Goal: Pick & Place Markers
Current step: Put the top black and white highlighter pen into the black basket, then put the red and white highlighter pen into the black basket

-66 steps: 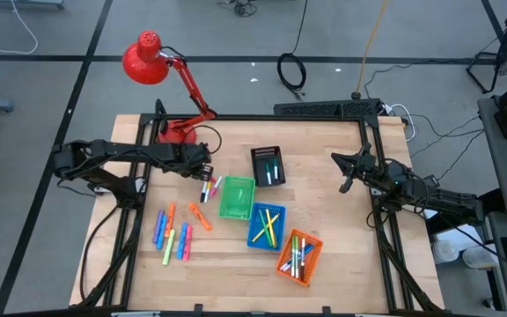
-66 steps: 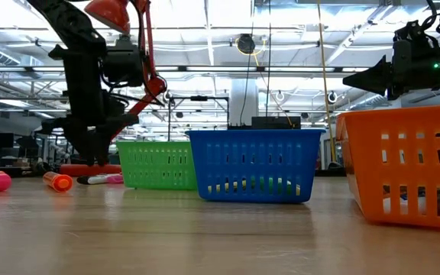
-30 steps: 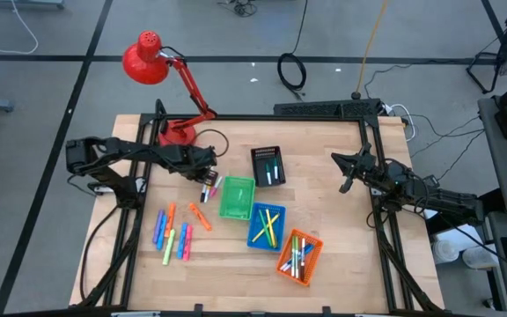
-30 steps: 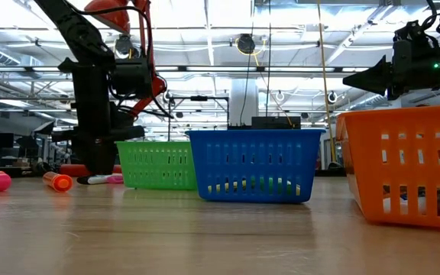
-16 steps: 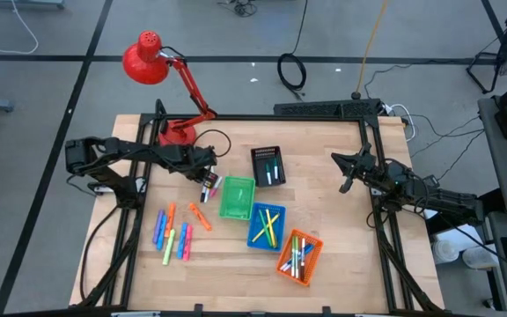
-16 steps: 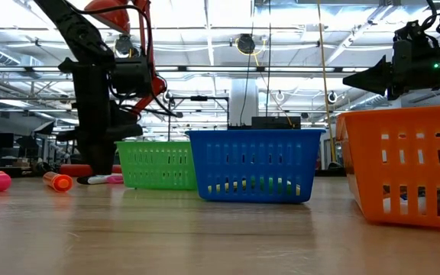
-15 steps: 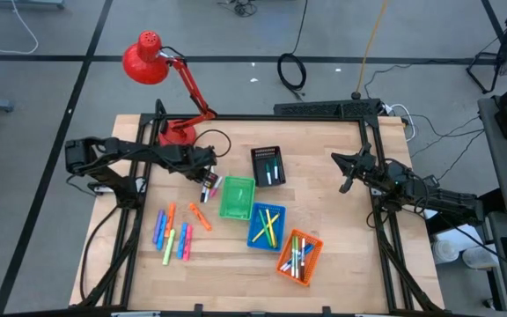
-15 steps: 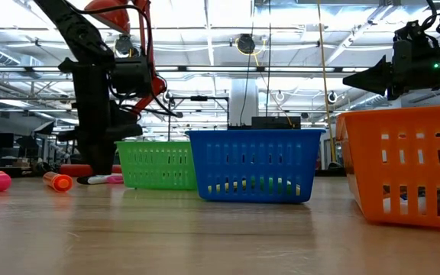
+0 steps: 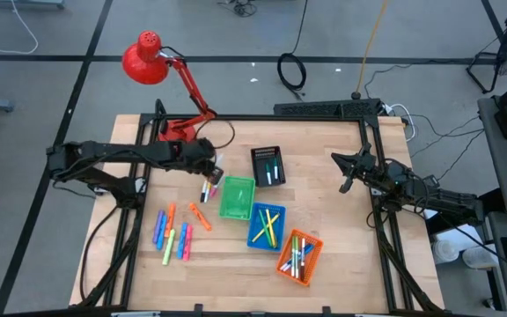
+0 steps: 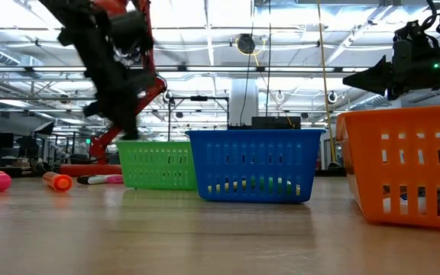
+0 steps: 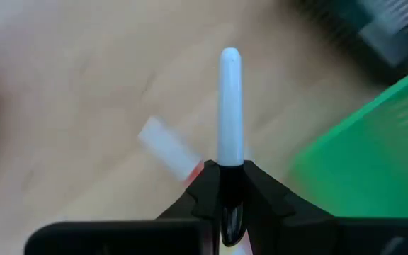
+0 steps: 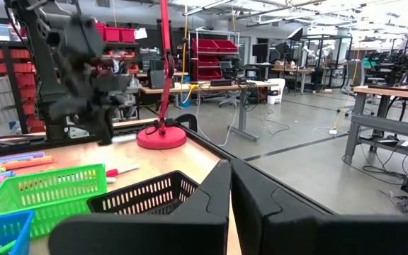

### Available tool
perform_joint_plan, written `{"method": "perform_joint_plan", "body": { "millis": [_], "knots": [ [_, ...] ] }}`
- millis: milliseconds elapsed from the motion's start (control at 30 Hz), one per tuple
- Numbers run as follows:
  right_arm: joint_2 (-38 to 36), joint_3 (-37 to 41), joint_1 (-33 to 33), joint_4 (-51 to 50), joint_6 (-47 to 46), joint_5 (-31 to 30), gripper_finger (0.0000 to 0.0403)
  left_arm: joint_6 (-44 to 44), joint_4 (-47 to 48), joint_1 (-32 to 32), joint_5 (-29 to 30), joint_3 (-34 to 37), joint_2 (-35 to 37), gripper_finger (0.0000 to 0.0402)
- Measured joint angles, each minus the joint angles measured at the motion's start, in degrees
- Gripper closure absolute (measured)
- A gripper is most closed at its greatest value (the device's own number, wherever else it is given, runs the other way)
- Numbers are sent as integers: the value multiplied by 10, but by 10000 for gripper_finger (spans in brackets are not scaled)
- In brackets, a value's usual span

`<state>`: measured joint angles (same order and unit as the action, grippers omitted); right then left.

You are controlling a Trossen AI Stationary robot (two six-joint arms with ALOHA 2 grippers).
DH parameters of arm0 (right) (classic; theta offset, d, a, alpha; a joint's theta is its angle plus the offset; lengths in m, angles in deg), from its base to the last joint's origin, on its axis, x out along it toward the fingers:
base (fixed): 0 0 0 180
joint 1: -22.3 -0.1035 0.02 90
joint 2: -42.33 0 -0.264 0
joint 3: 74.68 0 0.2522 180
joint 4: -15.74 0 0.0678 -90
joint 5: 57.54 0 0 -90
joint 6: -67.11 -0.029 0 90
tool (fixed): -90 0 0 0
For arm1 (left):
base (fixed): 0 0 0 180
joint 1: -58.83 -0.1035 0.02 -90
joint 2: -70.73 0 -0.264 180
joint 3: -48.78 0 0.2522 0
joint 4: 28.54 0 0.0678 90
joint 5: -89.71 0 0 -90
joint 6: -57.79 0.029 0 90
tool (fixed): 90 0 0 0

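Observation:
My left gripper [image 9: 212,168] hangs above the table just left of the green basket [image 9: 236,198], shut on a white marker [image 11: 230,106]. In the low view the left gripper [image 10: 128,128] is well above the wood. Under it a few loose markers [image 9: 206,190] lie flat on the table, and several more markers [image 9: 172,234] lie in a row at the near left. My right gripper [image 9: 345,180] waits shut at the right side, off the table top; the right wrist view shows its fingers [image 12: 211,198] pressed together. My left gripper pinches one end of the white marker [image 11: 230,161] between its two fingers. The marker runs on straight ahead past the fingertips, in line with them; the held end shows between them. The fingers slant downward, and the marker is lifted clear of the table.
A black basket [image 9: 268,165], a blue basket [image 9: 265,226] and an orange basket [image 9: 299,256] stand right of the green one, with markers inside. A red desk lamp [image 9: 161,88] stands on its base [image 9: 176,132] at the far left corner.
My left gripper has risen from the table beside the green basket, tipping and rolling as it rose, and has carried the white marker up clear of the wood. The other loose markers stay where they lay.

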<state>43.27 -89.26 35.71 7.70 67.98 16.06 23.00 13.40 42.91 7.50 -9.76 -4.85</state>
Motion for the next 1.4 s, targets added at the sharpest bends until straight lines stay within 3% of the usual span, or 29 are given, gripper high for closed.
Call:
{"method": "perform_joint_plan", "body": {
  "millis": [300, 767, 967, 1400],
  "knots": [
    [0, 0, 0, 0, 0, 0, 403, 108, -249, 22, -93, -45, -25, 364],
    [0, 0, 0, 0, 0, 0, 403, 164, -145, 5, -93, -247, -247, 364],
    [0, 0, 0, 0, 0, 0, 403, 167, -144, -8, -112, -280, -317, 363],
    [0, 0, 0, 0, 0, 0, 403, 184, -103, -29, -108, -282, -312, 224]
  ]
}}
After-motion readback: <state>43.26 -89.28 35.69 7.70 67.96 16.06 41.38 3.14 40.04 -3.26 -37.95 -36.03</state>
